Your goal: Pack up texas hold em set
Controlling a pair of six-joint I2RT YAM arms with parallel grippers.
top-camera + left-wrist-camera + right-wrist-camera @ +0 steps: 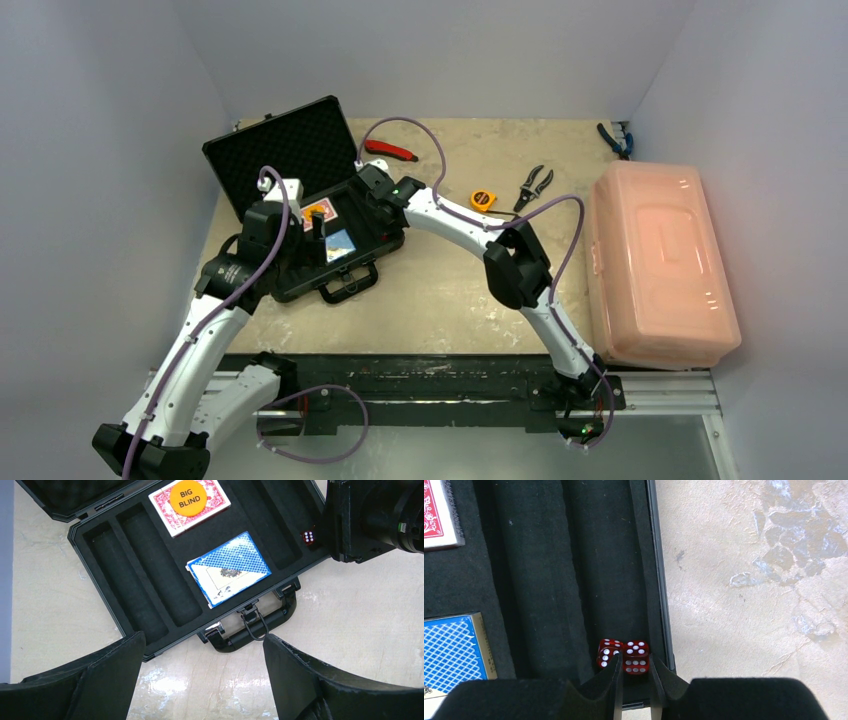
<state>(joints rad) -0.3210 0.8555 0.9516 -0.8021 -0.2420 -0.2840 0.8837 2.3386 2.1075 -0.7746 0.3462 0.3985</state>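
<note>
Dice [636, 655] go in the case's [150, 580] end slot: my right jaws, nearly closed, seem to pinch one; next, release. Left jaws gape empty.

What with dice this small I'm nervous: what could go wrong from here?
The right gripper pinches one red die beside a second die in the edge slot of the case; opening or lifting may flick either out. The orange Big Blind disc lies loose atop the red deck; closing the lid could slide it off.
</note>
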